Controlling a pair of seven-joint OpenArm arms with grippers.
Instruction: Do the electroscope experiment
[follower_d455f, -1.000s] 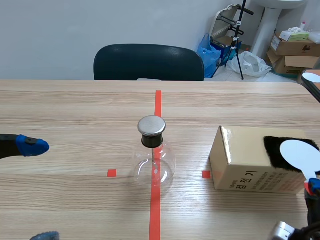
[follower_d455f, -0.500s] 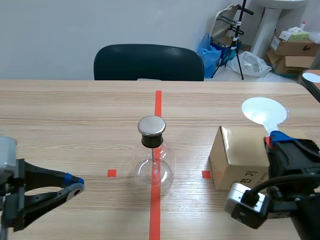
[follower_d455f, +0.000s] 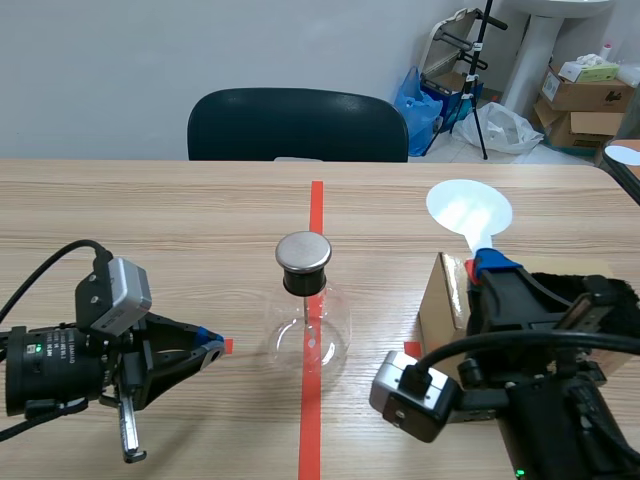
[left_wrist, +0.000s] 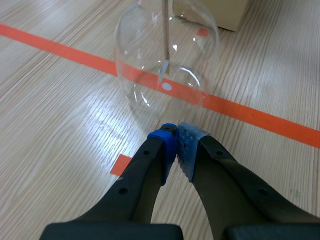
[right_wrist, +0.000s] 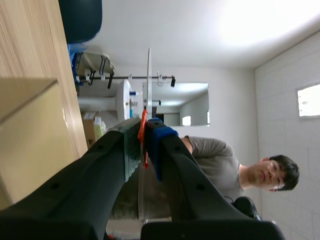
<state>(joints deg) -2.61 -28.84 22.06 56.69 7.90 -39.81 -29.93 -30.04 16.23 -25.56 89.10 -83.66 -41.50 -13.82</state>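
The electroscope is a clear glass flask (follower_d455f: 308, 335) with a metal cap (follower_d455f: 303, 252), standing on the orange-red centre line. My left gripper (follower_d455f: 212, 348) lies low on the table just left of the flask, shut on nothing. In the left wrist view its blue pads (left_wrist: 177, 137) meet right in front of the flask (left_wrist: 167, 60), whose inner rod shows. My right gripper (follower_d455f: 487, 265) is shut on the red handle of a white round paddle (follower_d455f: 469, 208), held flat above the box, right of the flask. The right wrist view shows the paddle (right_wrist: 148, 75) edge-on between the fingers (right_wrist: 145, 132).
A tan cardboard box (follower_d455f: 445, 300) stands at the right, partly behind my right arm; it also shows in the right wrist view (right_wrist: 30, 135). A dark chair (follower_d455f: 297, 122) is beyond the table's far edge. A person (right_wrist: 235, 165) appears in the right wrist view.
My left gripper has shut and come in low toward the flask. My right arm lifted the white paddle off the box and carried it left, toward the flask.
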